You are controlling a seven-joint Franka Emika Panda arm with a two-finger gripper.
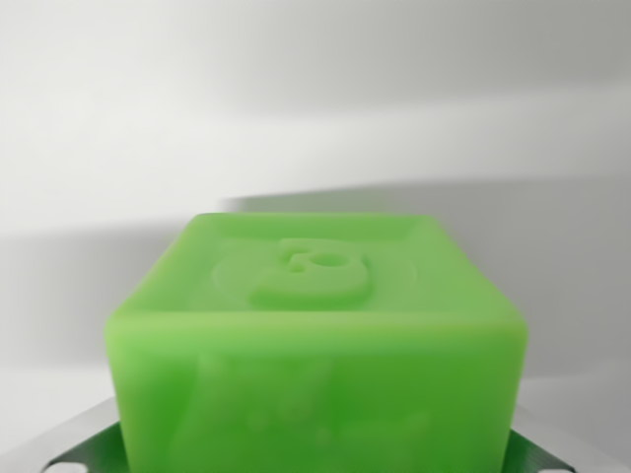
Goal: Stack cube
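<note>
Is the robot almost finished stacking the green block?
Hard to say from here. The green block fills the wrist view, with metal gripper parts showing at both bottom corners, so it looks picked up or just gripped. No second block is in view, only a pale surface behind. Placing it on another block seems still to come.

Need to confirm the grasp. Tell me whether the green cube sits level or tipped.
Level: the green cube shows its embossed top face squarely, edges even. Gripper is closed on the cube.

Gripper [315, 455]: only grey metal finger parts visible at bottom corners, green-tinted, blurred.
</note>
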